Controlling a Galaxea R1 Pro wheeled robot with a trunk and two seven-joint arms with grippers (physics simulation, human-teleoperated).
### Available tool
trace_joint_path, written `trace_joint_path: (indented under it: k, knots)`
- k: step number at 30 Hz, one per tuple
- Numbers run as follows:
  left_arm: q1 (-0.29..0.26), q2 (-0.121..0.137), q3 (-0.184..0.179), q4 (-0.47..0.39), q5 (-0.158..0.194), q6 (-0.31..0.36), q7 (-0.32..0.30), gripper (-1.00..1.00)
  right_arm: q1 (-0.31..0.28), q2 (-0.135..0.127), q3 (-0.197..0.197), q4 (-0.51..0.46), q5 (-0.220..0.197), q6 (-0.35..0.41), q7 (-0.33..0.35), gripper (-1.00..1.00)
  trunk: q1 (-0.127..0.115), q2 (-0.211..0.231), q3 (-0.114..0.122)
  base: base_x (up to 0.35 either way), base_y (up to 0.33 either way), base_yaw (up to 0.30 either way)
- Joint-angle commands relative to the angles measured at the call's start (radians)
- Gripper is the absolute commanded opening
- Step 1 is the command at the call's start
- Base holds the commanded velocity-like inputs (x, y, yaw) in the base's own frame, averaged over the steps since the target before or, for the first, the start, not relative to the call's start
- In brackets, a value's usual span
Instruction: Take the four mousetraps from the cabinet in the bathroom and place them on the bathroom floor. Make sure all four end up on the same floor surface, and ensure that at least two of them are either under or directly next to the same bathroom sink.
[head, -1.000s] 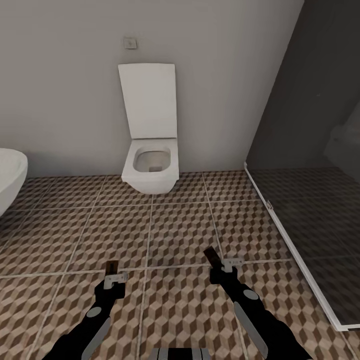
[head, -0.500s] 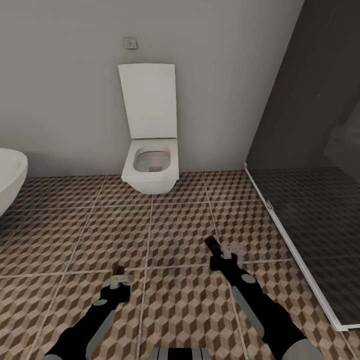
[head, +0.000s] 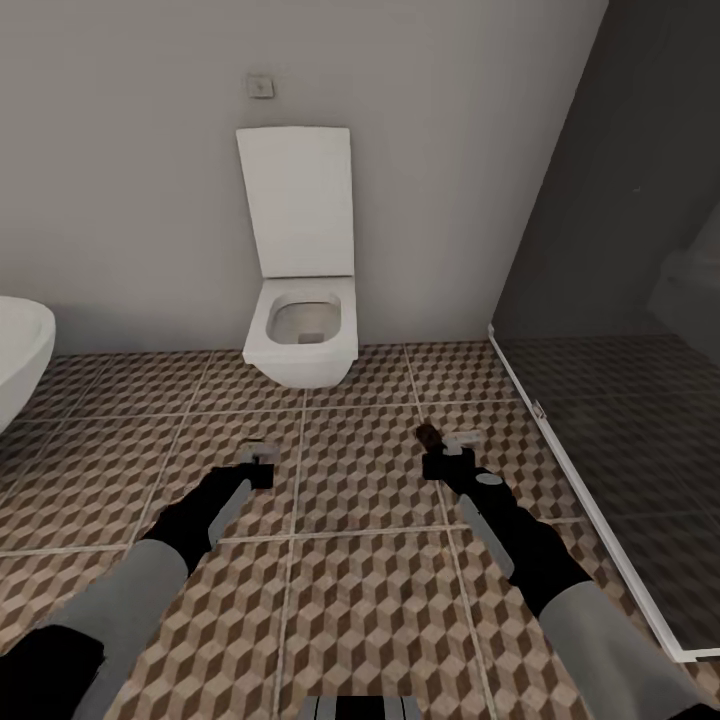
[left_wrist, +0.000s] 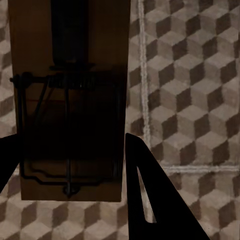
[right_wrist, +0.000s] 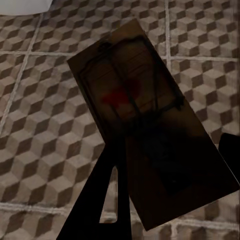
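Now both arms are reaching forward and down over the bathroom floor (head: 360, 590). The left gripper (head: 258, 462) is clamping a mousetrap (left_wrist: 70, 100) flat between its fingers, and the right gripper (head: 440, 450) is pinching another mousetrap (right_wrist: 150, 130), tilted. Beyond them a white toilet (head: 300, 340) is standing against the grey wall (head: 130, 170), lid raised, with a dark glass shower screen (head: 620, 330) running along the right.

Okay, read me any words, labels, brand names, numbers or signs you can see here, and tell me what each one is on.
None can be read.
Mousetrap in the left gripper: bare wood and wire, no print.
Mousetrap in the right gripper: a red spot, no lettering.
Small wall plate above the toilet: too small to tell.
Toilet: plain white.
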Motion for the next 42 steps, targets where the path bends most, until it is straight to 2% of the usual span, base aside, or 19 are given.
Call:
trace_joint_path:
  k: [1, 5, 7, 11, 13, 15, 26, 32, 34, 38, 42]
  knots:
    - [-0.008, 0.002, -0.008, -0.003, 0.008, 0.004, 0.01, -1.0, -0.006, 0.0, 0.004, 0.021, -0.012, 0.003, -0.011, -1.0, 0.0, 0.0, -0.001, 0.0, 0.0, 0.0]
    - [-0.018, 0.011, 0.009, -0.009, 0.009, 0.001, 0.002, -1.0, -0.013, 0.014, 0.003, 0.128, -0.027, -0.012, -0.007, -1.0, 0.0, 0.0, -0.001, 0.0, 0.0, 0.0]
    - [-0.02, 0.019, 0.035, -0.021, 0.01, -0.001, -0.016, -1.0, -0.014, 0.021, 0.003, 0.172, -0.045, -0.05, -0.003, -1.0, 0.0, 0.0, -0.001, 0.0, 0.0, 0.0]
    - [-0.021, 0.048, 0.061, -0.111, 0.009, -0.001, -0.099, -1.0, -0.015, 0.025, 0.003, 0.205, -0.126, -0.093, 0.033, -1.0, 0.0, 0.0, -0.001, 0.0, 0.0, 0.0]
    - [-0.021, 0.058, 0.064, -0.142, 0.009, 0.002, -0.116, -1.0, -0.015, 0.025, 0.003, 0.218, -0.164, -0.1, 0.076, -1.0, 0.0, 0.0, -0.001, 0.0, 0.0, 0.0]
    - [-0.02, 0.063, 0.065, -0.154, 0.009, 0.003, -0.123, -1.0, -0.015, 0.026, 0.004, 0.223, -0.18, -0.104, 0.099, -1.0, 0.0, 0.0, -0.001, 0.0, 0.0, 0.0]
    - [-0.014, 0.064, 0.066, -0.164, 0.008, -0.007, -0.124, -1.0, -0.015, 0.01, 0.004, 0.217, -0.184, -0.11, 0.113, -1.0, 0.0, 0.0, -0.001, 0.0, 0.0, 0.0]
    - [-0.012, 0.064, 0.066, -0.138, 0.008, -0.032, -0.124, -1.0, -0.015, 0.009, 0.004, 0.216, -0.185, -0.111, 0.113, -1.0, 0.0, 0.0, -0.001, 0.0, 0.0, 0.0]
    - [-0.012, 0.064, 0.066, -0.126, 0.006, -0.053, -0.124, -1.0, -0.015, 0.009, 0.004, 0.215, -0.185, -0.111, 0.113, -1.0, 0.0, 0.0, -0.001, 0.0, 0.0, 0.0]
    - [-0.006, 0.064, 0.066, -0.075, 0.004, -0.148, -0.125, -1.0, -0.016, 0.01, 0.004, 0.215, -0.185, -0.109, 0.112, -1.0, 0.0, 0.0, -0.001, 0.0, 0.0, 0.0]
    - [0.0, 0.062, 0.064, 0.037, 0.003, -0.292, -0.125, -1.0, -0.017, 0.011, 0.004, 0.215, -0.185, -0.109, 0.111, -1.0, 0.0, 0.0, -0.001, 0.0, 0.0, 0.0]
